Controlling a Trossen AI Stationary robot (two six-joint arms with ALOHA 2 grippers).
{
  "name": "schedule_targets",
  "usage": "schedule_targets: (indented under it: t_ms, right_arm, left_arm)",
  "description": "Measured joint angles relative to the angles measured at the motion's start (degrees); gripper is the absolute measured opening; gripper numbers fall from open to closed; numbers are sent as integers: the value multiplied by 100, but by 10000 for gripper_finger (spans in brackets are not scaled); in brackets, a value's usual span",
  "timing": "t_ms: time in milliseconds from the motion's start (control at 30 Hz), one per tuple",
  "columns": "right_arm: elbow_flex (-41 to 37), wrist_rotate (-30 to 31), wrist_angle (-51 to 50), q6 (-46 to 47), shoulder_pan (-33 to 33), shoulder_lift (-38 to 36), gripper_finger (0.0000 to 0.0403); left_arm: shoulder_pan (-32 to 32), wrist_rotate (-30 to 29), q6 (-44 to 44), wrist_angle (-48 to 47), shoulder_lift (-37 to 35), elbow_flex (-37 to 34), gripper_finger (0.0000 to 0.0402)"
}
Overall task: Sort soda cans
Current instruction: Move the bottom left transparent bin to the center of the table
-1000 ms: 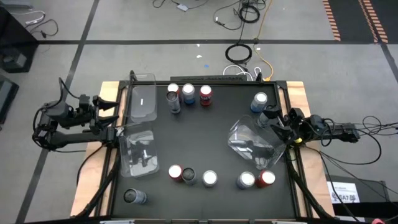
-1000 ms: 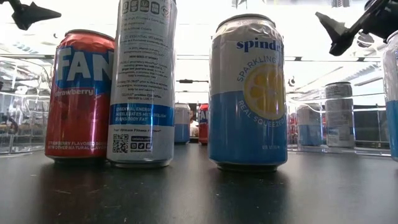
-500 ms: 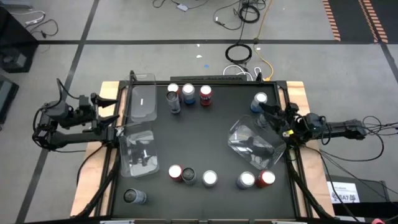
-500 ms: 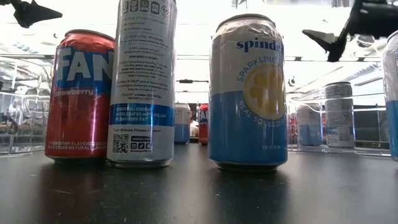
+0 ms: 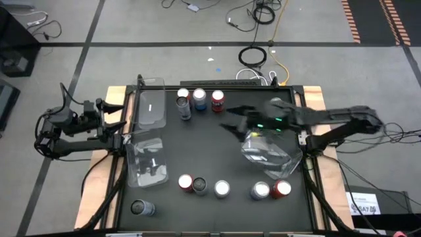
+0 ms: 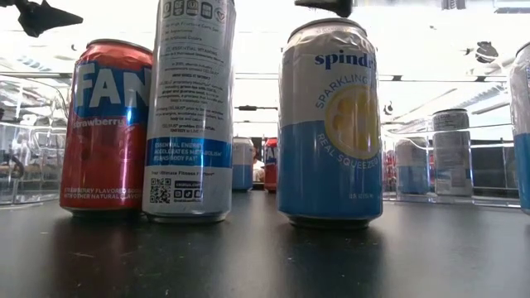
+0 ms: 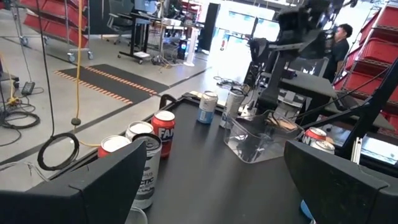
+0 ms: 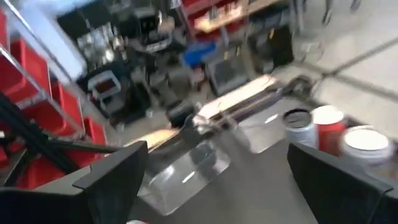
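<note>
Soda cans stand upright on the black mat. Three are in a far row [image 5: 199,100], several in a near row [image 5: 222,188], one blue-silver can [image 5: 275,104] is half hidden under my right arm, and one dark can [image 5: 140,208] stands at the near left corner. My right gripper [image 5: 230,118] is open and hangs above the middle of the mat, right of the far row's red can [image 5: 217,101], touching nothing. My left gripper [image 5: 117,115] is open and waits at the table's left edge.
Three clear plastic bins are on the mat: one at the far left [image 5: 150,108], one at the left [image 5: 146,161], and one tilted at the right [image 5: 266,151] below my right arm. Cables lie on the floor beyond the far edge. A person [image 7: 341,37] stands in the room behind.
My right arm has swung out from the table's right edge toward the left, over the right-hand bin, to the middle of the mat. Its fingers have stayed open. Cans and bins have kept their places.
</note>
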Motion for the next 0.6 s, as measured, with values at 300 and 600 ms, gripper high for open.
schedule_targets:
  t_ms: [300,600]
  right_arm:
    - [4715,-146,-2814,400,-44,3313,380]
    - [5940,-742,-2507,1420,-44,5073,379]
  left_arm:
    - [-2,-4,7,0,0,0,389]
    - [-2,-17,24,2,0,0,389]
